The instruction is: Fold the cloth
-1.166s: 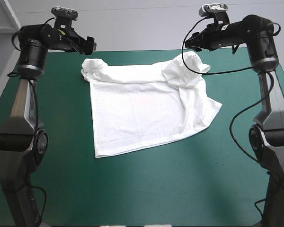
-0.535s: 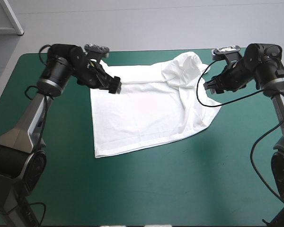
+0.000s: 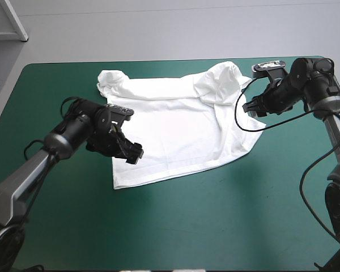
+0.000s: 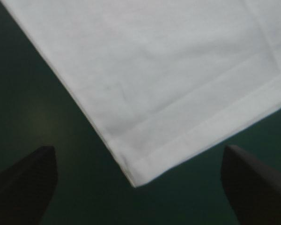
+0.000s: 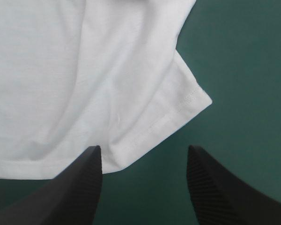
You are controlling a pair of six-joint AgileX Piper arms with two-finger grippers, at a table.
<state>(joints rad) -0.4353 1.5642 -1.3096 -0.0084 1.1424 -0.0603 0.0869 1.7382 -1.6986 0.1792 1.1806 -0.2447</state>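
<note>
Jaws, left wrist view: the left gripper is held wide open, with a hem corner of the T-shirt on the table below the fingers.
Jaws, right wrist view: the right gripper is parted, with a stitched T-shirt corner just ahead.
T-shirt, high view: it is partly spread on the table, bunched at its far corners, from the middle towards the far edge, with one gripper at each side.
</note>
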